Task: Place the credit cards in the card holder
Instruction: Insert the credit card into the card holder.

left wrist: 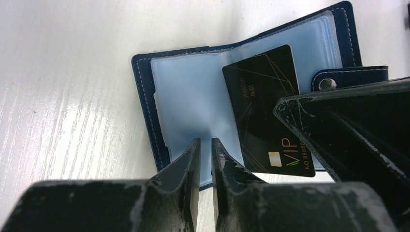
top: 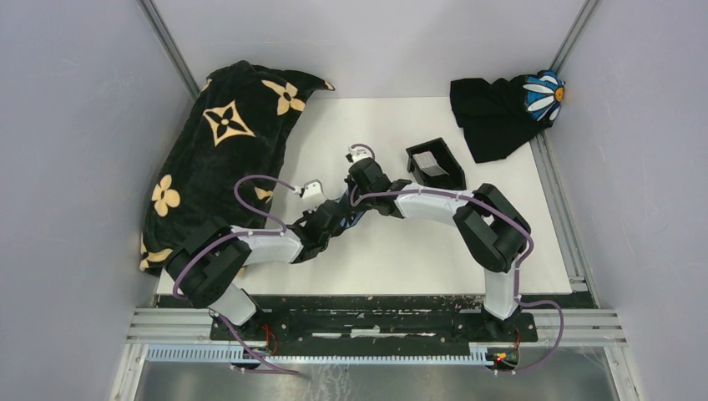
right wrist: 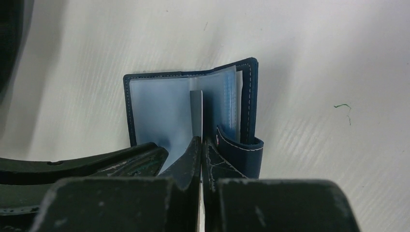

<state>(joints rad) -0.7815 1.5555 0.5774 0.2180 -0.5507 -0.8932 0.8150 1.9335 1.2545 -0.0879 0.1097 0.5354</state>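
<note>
"VIP" was printed in gold on the black credit card (left wrist: 263, 104). Beside it, "NO 8888" was read, the remaining digits being hidden. Smaller gold lettering higher on the card was too fine to be made out.

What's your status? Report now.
Left gripper pinches sleeve of open wallet. Right gripper shut on card, edge at wallet pocket. Nothing in the way.

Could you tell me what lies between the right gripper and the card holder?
A credit card, pinched by the right gripper, reaches edge-on to the sleeves of the card holder; the right wrist view shows it.
</note>
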